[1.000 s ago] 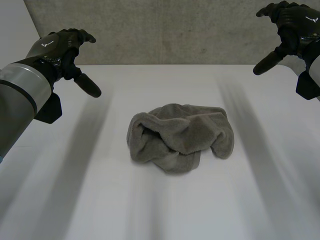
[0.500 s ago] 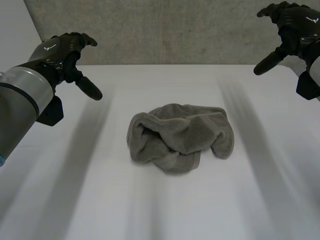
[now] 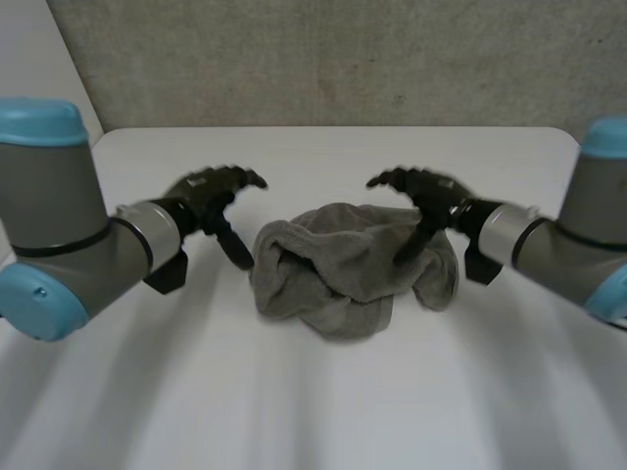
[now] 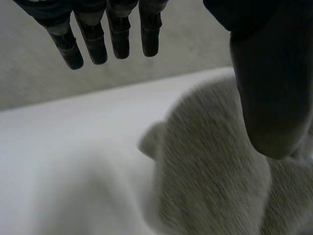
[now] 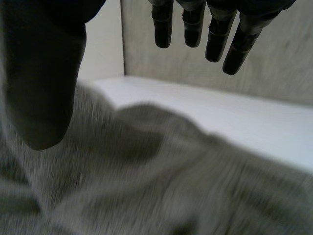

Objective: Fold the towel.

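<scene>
Both arms have dropped from the far corners and swung inward. The left robot hand (image 3: 211, 194) now hangs just beside the left edge of the grey towel (image 3: 353, 269), and the right robot hand (image 3: 423, 191) hangs over its right lobe. Each is spread, thumb well apart from the fingers, with nothing between them, so a grasp looks about to begin and no fold is made yet. The towel lies in a crumpled heap mid-surface (image 3: 313, 411), its hems rolled under, one small flap (image 4: 151, 144) poking out near the left thumb. Bare surface lies all round for spreading it, with the wall (image 3: 323, 59) behind the far edge.
</scene>
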`<state>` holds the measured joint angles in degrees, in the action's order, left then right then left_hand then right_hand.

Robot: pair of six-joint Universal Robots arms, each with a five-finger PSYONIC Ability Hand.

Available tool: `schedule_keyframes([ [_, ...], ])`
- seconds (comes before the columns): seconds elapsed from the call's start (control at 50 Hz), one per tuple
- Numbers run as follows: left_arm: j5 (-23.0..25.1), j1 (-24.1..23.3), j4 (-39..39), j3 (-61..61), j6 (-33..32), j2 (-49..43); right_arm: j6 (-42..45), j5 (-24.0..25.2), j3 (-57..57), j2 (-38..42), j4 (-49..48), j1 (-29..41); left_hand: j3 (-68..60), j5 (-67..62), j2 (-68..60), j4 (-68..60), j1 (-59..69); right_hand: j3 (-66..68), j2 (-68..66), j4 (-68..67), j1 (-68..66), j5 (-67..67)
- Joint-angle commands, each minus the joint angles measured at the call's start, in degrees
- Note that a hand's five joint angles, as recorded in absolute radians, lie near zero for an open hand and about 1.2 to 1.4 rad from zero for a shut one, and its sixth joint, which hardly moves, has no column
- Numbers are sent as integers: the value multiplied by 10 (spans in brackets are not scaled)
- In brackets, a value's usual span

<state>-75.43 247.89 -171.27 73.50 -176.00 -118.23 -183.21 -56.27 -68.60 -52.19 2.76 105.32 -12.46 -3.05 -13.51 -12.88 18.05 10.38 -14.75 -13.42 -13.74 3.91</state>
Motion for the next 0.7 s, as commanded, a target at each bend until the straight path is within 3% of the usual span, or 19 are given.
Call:
schedule_keyframes([
  [0.02,39,1,7,-7,-42,-68,7,-1,24,95,-20,8,25,28,33,29,-78,-4,47,34,37,-39],
  [0.08,39,1,9,-10,-44,-95,7,3,33,122,-32,28,25,22,26,29,-72,-4,3,34,-7,5],
  [0.12,40,1,9,-11,-42,-104,7,3,34,129,-34,37,25,-47,-43,29,-3,-4,-45,34,-55,54],
  [0.14,41,1,13,-12,-37,-109,8,3,33,129,-35,43,25,-206,-201,29,155,-4,-146,34,-156,154],
  [0.16,39,1,18,-12,-34,-109,8,3,33,129,-35,43,25,-390,-386,29,340,-4,-147,34,-157,155],
  [0.18,39,1,18,-12,-34,-109,9,3,30,123,-39,45,25,-392,-388,29,342,-4,-327,34,-337,335],
  [0.2,39,1,23,-12,-25,-106,9,3,26,114,-46,43,25,-519,-514,29,469,-4,-517,34,-527,525],
  [0.22,39,1,29,-13,-12,-100,9,3,26,114,-46,43,25,-595,-590,29,545,-4,-519,34,-529,527],
  [0.24,39,1,29,-13,-12,-100,9,3,20,91,-56,41,25,-596,-591,29,546,-4,-651,34,-661,660],
  [0.26,40,2,30,-15,3,-89,9,3,12,60,-65,39,25,-669,-664,29,619,-4,-653,34,-663,661],
  [0.44,56,-4,47,-8,82,65,10,9,-21,-116,-69,34,25,-669,-665,29,619,-4,-653,34,-663,661],
  [0.52,71,-3,62,-6,77,132,13,53,-23,-206,-48,31,25,-669,-665,29,619,-4,-653,34,-663,661],
  [0.62,64,3,26,-34,36,168,57,96,24,-215,-65,-5,25,-669,-665,29,619,-4,-653,34,-663,661],
  [0.66,26,8,-45,-90,-27,143,89,93,55,-201,-86,-6,25,-669,-665,29,619,-4,-653,34,-663,661],
  [0.7,-2,10,-74,-112,-54,128,163,53,104,-168,-140,0,25,-669,-665,29,619,-4,-653,34,-663,661],
])
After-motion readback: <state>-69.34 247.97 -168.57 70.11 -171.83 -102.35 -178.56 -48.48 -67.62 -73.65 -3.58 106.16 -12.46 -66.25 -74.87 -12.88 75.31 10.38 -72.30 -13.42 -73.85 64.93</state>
